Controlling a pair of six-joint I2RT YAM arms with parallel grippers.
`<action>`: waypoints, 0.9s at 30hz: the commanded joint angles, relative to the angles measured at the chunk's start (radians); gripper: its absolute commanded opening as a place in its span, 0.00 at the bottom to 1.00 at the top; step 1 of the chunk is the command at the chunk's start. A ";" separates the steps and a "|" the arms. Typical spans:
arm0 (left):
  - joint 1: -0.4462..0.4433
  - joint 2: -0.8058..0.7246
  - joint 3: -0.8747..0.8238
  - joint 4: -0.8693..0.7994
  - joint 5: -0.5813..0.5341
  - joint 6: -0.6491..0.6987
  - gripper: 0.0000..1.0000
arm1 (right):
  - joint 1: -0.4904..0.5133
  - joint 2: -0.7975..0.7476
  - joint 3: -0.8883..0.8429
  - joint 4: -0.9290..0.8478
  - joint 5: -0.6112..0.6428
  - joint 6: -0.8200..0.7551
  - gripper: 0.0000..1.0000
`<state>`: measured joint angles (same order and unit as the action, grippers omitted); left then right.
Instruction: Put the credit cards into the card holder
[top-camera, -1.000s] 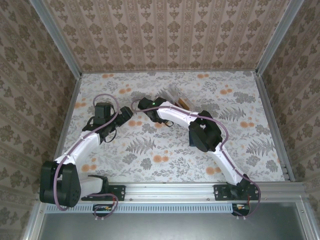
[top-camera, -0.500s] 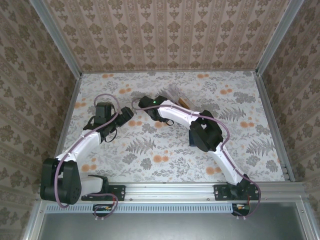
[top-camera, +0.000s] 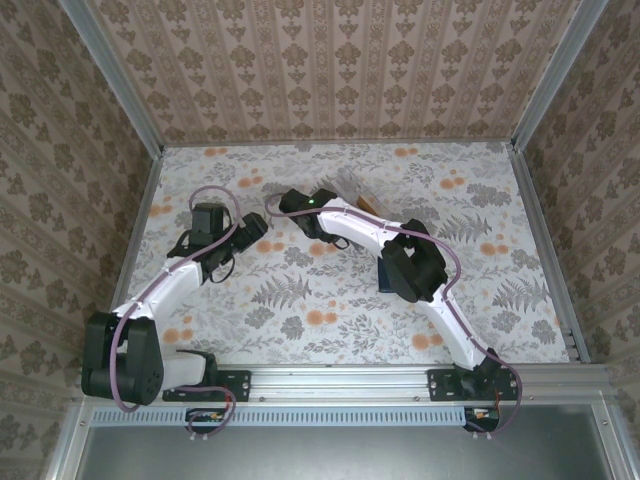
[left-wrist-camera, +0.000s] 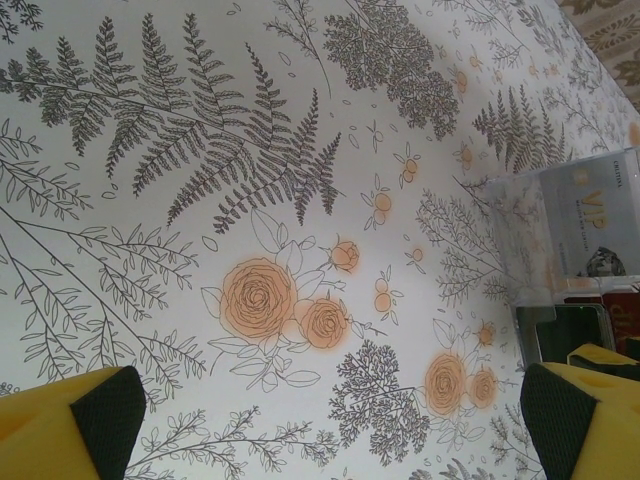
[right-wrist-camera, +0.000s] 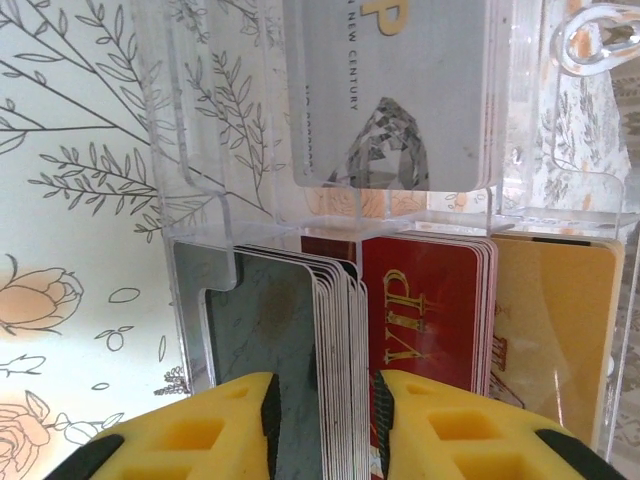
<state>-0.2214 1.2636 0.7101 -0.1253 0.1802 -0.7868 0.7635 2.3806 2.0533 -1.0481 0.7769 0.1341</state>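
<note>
Clear box (top-camera: 345, 187): in the top view, partly hidden behind the right arm (top-camera: 365, 232); contents too small to tell.
Pale card (right-wrist-camera: 390, 90): cut off by the top edge of the right wrist view.
Dark grey cards (right-wrist-camera: 265, 320): lower ends hidden behind the fingers of the right gripper (right-wrist-camera: 325, 395); grip unclear.
Left gripper (left-wrist-camera: 330, 410): fingers cut off at the bottom edge.

The left arm (top-camera: 165, 285) stretches along the table's (top-camera: 490, 300) left side, left gripper (left-wrist-camera: 330, 410) spread wide; the right arm (top-camera: 370, 232) folds leftward, right gripper (right-wrist-camera: 327, 400) narrowly parted

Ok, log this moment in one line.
left gripper: open above table | right gripper: straddling dark grey cards in clear box; grip unclear
</note>
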 joint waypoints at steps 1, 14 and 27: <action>0.005 0.008 0.027 0.011 0.012 -0.012 1.00 | -0.004 0.030 0.024 -0.024 0.005 0.008 0.35; 0.006 0.008 0.024 0.007 0.011 -0.008 1.00 | -0.004 0.034 -0.034 0.035 0.177 -0.007 0.40; 0.005 0.010 0.023 0.011 0.013 -0.011 1.00 | -0.006 -0.052 -0.070 0.082 0.211 -0.036 0.36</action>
<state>-0.2214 1.2633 0.7101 -0.1257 0.1806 -0.7868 0.7635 2.3901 1.9884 -0.9680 0.9329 0.1108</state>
